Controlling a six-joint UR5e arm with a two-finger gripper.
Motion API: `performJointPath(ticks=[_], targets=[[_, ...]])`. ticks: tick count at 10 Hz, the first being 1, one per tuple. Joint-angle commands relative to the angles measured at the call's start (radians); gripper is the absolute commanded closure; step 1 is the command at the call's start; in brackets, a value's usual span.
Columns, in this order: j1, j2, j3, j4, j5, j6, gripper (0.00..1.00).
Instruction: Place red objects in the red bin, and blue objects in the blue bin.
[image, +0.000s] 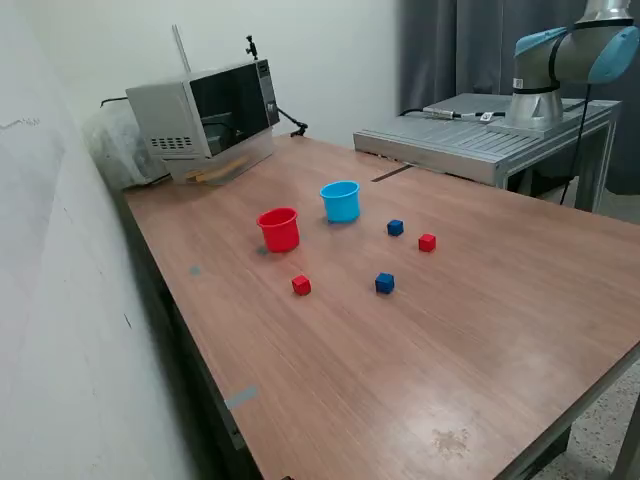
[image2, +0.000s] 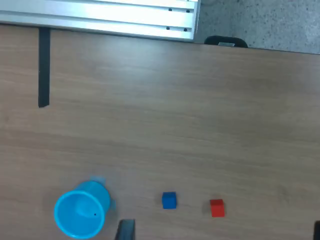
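Exterior view, left to right. Microwave (image: 208, 118) at upper left of the frame, on the back corner of the table (image: 480, 340).

Red cup (image: 279, 229) left of centre, upright, mouth up. Blue cup (image: 340, 201) just up and right of it, upright, the two near but apart. Both look empty from here; the wrist view shows the blue cup (image2: 81, 211) empty inside.

Cubes, all loose on the table and well apart from each other:
- red cube A (image: 301, 285), below the red cup, centre frame.
- blue cube A (image: 385, 283), right of red cube A, same row.
- blue cube B (image: 395, 228), right of the blue cup.
- red cube B (image: 427, 242), just right of blue cube B.

None binned yet; task looks to be at its start.

Handling (judgement): cubes look rigid, light and flat-faced, so pinch across two opposite side faces, coming straight down. Cups look light and could tip if nudged.

Arm base (image: 560, 70) at upper right of the frame; gripper is out of the exterior view. Wrist view shows two dark fingertips wide apart, at lower centre and the lower right edge of the frame, so the gripper is open; nothing visibly held. In that view the blue cup sits lower left, blue cube B (image2: 169, 200) and red cube B (image2: 217, 207) lower centre-right, all close to the fingertips' edge of the frame. The camera looks to sit high above the table.
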Motion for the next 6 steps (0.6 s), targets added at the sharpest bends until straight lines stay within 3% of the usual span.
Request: performJointPath(ticks=[1, 6], targets=[[-0.001, 0.003, -0.008, -0.005, 0.001, 0.006, 0.0], [0.011, -0.001, 0.009, -0.01, 0.001, 0.006, 0.0]])
